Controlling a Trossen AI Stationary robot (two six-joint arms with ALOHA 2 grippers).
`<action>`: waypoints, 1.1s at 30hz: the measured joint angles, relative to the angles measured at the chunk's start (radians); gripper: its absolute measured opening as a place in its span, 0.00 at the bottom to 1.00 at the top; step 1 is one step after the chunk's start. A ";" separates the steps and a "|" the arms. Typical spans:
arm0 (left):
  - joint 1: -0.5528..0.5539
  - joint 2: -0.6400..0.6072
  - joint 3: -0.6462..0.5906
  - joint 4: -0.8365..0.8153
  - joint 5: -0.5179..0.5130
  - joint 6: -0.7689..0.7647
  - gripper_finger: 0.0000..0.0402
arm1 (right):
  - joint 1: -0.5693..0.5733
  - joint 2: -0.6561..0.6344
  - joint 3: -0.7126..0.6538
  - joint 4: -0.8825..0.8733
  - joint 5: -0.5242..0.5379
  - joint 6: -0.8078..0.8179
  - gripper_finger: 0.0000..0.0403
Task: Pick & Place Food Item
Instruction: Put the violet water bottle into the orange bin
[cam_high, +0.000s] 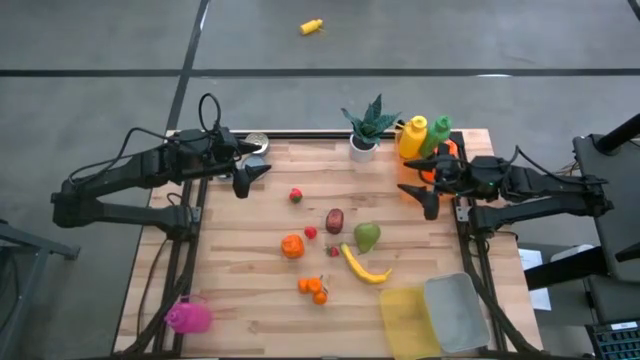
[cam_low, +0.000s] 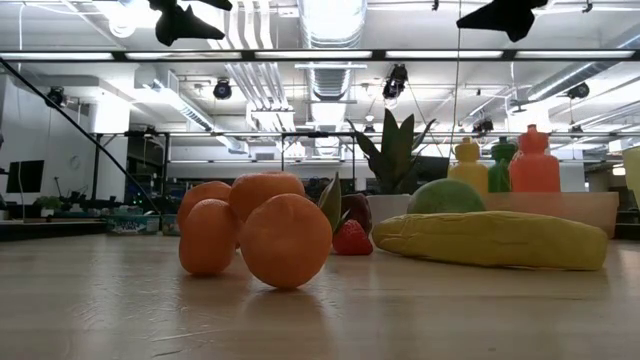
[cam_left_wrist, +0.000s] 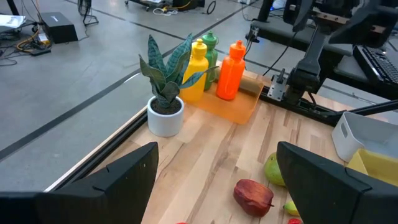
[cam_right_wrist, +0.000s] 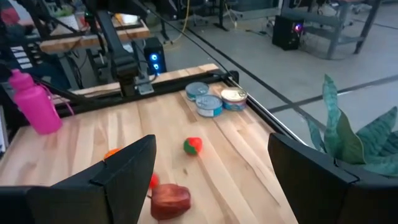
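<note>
Overhead, both arms hover, each gripper (cam_high: 245, 180) (cam_high: 420, 196) open.

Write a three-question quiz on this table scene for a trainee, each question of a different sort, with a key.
1. True or false: the banana lies inside the yellow bin.
2. Which pincer is nearer the plant? A) left pincer B) right pincer
3. Fill in: the pink bottle lies at the table's ____ arm side.

Key: 1. False; it lies on the table beside the green fruit. 2. B. 3. Left. Both pincers are open and hold nothing.
</note>
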 joint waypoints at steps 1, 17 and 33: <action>0.000 0.000 0.000 0.000 0.000 0.000 0.83 | -0.001 0.000 -0.003 0.000 0.001 -0.001 0.76; 0.000 0.000 0.000 0.000 0.000 0.000 0.83 | -0.001 0.035 -0.004 0.000 0.001 -0.001 0.76; 0.000 0.000 0.000 0.000 0.000 0.000 0.83 | -0.001 0.125 -0.004 0.000 0.001 -0.001 0.76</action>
